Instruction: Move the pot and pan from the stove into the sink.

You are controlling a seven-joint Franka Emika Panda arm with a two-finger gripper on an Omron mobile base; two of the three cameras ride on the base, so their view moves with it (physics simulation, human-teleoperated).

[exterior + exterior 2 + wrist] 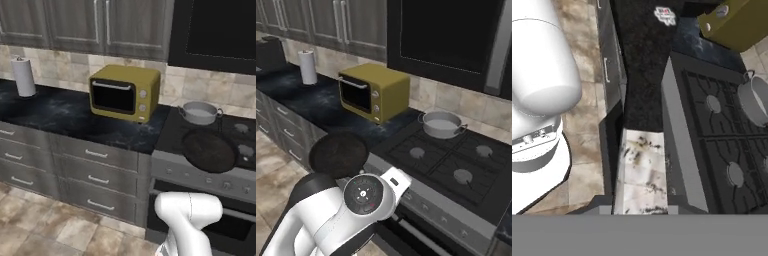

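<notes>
The black pan [209,150] hangs in the air, lifted off the stove [446,157]. In the right base view the pan [338,154] shows left of the cooktop, in front of the counter edge and just behind my arm. My gripper shows in the hand view; its fingers are apart on either side of the pan's handle, holding it. The grey pot [200,112] stands on the back left burner, also seen in the right base view [441,124] and at the hand view's right edge [754,100]. The other burners are bare. The sink is out of view.
A yellow toaster oven [125,92] stands on the dark counter just left of the stove. A paper towel roll [23,76] stands further left. Grey drawers [95,165] run below the counter. A dark hood [220,30] hangs over the cooktop, and tiled floor lies in front.
</notes>
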